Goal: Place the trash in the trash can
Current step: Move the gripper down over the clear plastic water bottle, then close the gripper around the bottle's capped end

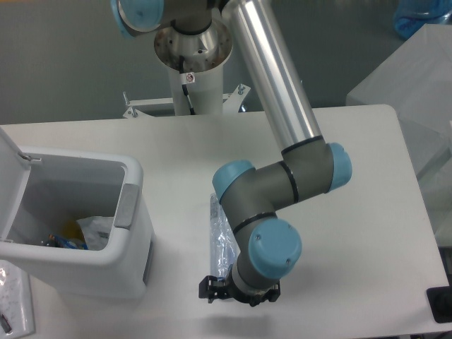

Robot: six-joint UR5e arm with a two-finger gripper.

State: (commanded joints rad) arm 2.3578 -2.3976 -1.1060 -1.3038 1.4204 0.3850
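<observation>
The trash can [131, 212] is a white boxy bin at the left of the table, with its hinged lid [10, 176] standing open. A crumpled clear-white wrapper [95, 229] lies inside it, beside blue and yellow scraps. The long crushed clear bluish wrapper [220, 236] lies flat on the table right of the bin, partly hidden under the arm's wrist. My gripper [239, 292] points straight down over the wrapper's near end. Its black links show spread wide on both sides of the wrist, so it looks open. The fingertips are hidden beneath the wrist.
The arm's base column [192, 63] stands at the table's far edge. A plastic-covered box [417, 85] sits off the table at the right. A dark object [439, 305] is at the right near corner, and a flat white item [10, 300] lies at the near left.
</observation>
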